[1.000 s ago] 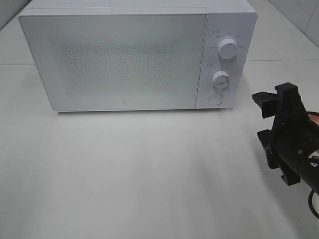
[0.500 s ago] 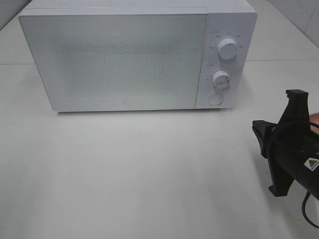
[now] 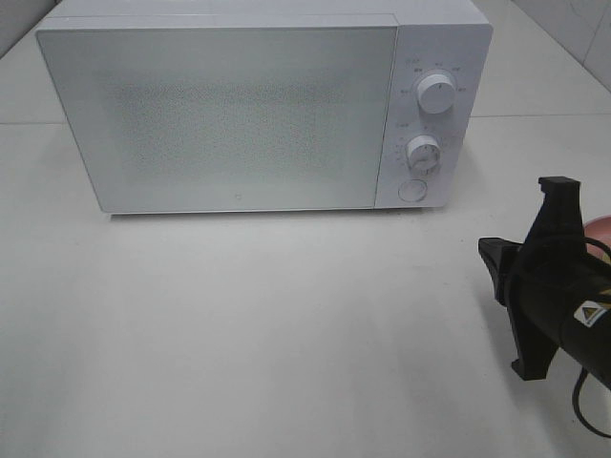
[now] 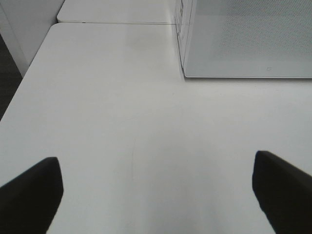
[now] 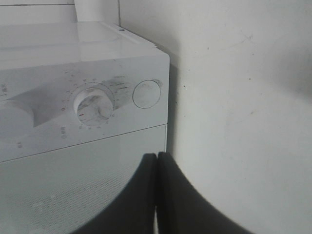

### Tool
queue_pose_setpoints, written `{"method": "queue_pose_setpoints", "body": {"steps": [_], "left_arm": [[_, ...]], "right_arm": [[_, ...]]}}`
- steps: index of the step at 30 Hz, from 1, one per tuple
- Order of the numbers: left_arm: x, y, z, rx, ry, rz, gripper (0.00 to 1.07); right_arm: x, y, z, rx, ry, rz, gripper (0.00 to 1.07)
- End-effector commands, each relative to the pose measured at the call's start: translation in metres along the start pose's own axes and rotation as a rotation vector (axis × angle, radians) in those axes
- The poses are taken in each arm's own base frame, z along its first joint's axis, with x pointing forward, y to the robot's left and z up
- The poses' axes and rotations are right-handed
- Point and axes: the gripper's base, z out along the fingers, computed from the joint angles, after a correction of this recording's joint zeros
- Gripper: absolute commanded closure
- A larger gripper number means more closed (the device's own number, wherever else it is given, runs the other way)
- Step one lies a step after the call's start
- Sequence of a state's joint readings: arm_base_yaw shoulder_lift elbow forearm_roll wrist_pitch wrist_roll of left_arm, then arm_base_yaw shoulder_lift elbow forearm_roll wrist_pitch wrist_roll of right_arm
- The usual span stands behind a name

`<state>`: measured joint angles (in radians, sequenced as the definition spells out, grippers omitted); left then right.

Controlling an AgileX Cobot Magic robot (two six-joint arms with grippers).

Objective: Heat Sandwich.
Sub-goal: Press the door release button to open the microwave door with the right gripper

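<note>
Plate edge (image 3: 600, 227) seen only overhead; wrist view shows right gripper (image 5: 156, 157) closed.

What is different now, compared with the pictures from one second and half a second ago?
The right gripper has shut its jaws, which stood open a second ago; they closed on nothing. It kept its place at the right of the table, pointing at the microwave. The microwave did not move, its door is shut as before, and its two dials look unturned.
</note>
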<state>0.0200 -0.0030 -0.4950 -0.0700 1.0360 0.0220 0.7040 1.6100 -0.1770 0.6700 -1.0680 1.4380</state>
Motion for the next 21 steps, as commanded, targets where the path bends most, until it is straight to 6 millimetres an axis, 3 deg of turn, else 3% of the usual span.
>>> {"method": "queue_pose_setpoints", "body": {"steps": [1,21], "left_arm": [[0.002,0.0,-0.003,-0.001,-0.034,-0.005,0.05],[0.002,0.0,-0.003,-0.001,-0.034,-0.005,0.05]], "right_arm": [[0.005,0.0,0.013,0.009,0.03,-0.035,1.06],[0.014,0.017,0.089,-0.013,0.037,-0.045,1.07]]}}
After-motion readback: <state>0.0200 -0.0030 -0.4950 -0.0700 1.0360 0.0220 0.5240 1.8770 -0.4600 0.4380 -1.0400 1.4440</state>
